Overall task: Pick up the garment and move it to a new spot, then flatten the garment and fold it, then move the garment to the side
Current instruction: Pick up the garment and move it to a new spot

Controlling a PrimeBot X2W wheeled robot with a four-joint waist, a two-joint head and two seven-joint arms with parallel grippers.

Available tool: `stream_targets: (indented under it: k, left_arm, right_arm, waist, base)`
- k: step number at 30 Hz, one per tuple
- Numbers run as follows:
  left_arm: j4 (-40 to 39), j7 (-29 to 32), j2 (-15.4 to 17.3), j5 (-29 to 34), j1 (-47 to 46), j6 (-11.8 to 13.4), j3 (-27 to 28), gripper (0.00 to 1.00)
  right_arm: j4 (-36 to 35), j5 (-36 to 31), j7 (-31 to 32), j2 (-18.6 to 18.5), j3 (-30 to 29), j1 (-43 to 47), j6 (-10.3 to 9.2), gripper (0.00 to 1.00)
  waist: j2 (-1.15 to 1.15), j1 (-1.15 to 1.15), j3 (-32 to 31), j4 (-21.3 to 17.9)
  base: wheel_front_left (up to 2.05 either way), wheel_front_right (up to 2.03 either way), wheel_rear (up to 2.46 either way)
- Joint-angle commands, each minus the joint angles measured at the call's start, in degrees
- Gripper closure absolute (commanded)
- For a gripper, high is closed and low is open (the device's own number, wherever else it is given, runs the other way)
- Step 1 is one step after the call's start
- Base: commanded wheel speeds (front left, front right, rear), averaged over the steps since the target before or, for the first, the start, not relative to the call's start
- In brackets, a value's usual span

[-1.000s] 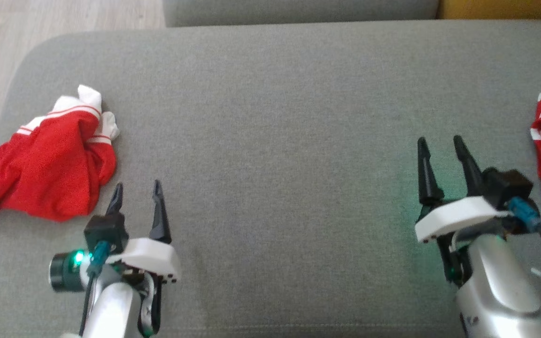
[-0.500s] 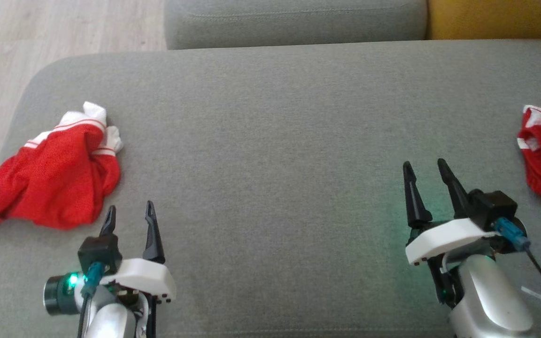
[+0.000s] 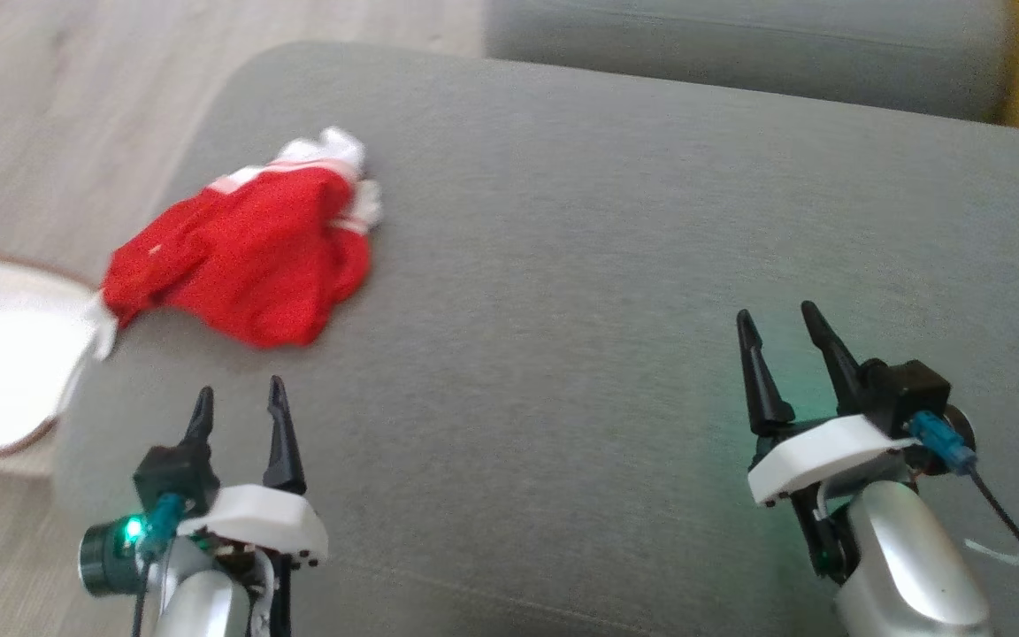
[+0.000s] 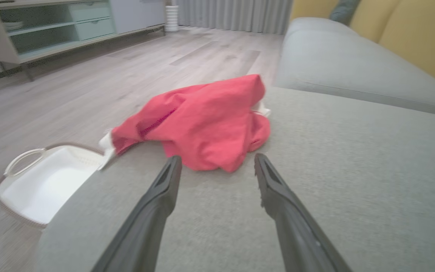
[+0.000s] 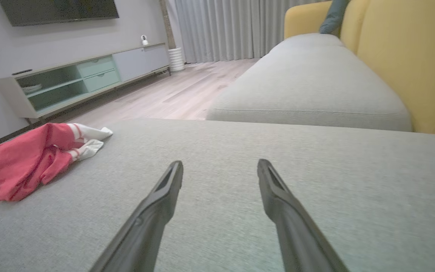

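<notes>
The red garment (image 3: 244,252) is lying crumpled at the far left edge of the cushion (image 3: 580,283), near a white basket (image 3: 5,380); the left gripper (image 3: 240,389) is pointing at it, jaws spread and empty, likely for the pickup; the right gripper (image 3: 775,311) is hovering well apart, jaws spread too.

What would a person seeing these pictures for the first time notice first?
A crumpled red garment with white striped trim lies near the left edge of the grey fabric sofa cushion, just ahead of the left gripper, whose fingers are open and clear of it. A white rectangular basket with handles sits on the wooden floor beside that edge. The right gripper, also open, hovers over bare cushion.
</notes>
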Motion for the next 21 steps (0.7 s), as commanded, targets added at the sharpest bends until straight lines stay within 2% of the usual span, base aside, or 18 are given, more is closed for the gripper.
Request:
stream_targets:
  k: [1,6,10,15,18,21]
  left_arm:
    - [-2.01,-0.29,0.6,-0.61,-1.84,0.11,2.42,0.0]
    - [-2.1,-0.29,0.6,-1.94,-0.49,0.28,3.96,0.0]
    - [-1.53,-0.29,0.6,-3.39,0.21,0.05,5.0,0.0]
    - [-0.59,-0.29,0.6,-5.53,-1.08,-1.15,6.6,0.0]
    - [1.26,-0.29,0.6,-7.99,-3.56,-2.52,8.02,0.0]
    - [2.89,-0.29,0.6,-7.85,-7.45,-3.92,10.12,0.0]
  right_arm:
    - [-1.86,-0.08,-0.37,0.3,1.64,-0.65,0.37,0.0]
    - [-0.99,0.05,-0.37,0.3,2.18,-0.86,0.37,0.0]
    - [-0.64,-0.35,-0.37,0.3,2.82,-1.57,0.37,0.0]
    - [-0.42,-1.04,-0.37,0.3,3.85,-2.8,0.37,0.0]
    - [-0.8,-2.39,-0.37,0.3,4.92,-3.89,0.37,0.0]
    - [-1.87,-3.75,-0.37,0.3,5.81,-5.08,0.37,0.0]
  waist:
    - [0.0,0.0,1.25,5.51]
    - [0.0,0.0,2.1,10.83]
    - [0.0,0.0,3.07,12.87]
    - [0.0,0.0,4.9,12.62]
    - [0.0,0.0,6.59,11.41]
    - [0.0,0.0,8.58,9.65]
  base:
    - [0.0,0.0,0.0]
    - [0.0,0.0,0.0]
    - [0.0,0.0,0.0]
    - [0.0,0.0,0.0]
    - [0.0,0.0,0.0]
    - [0.0,0.0,0.0]
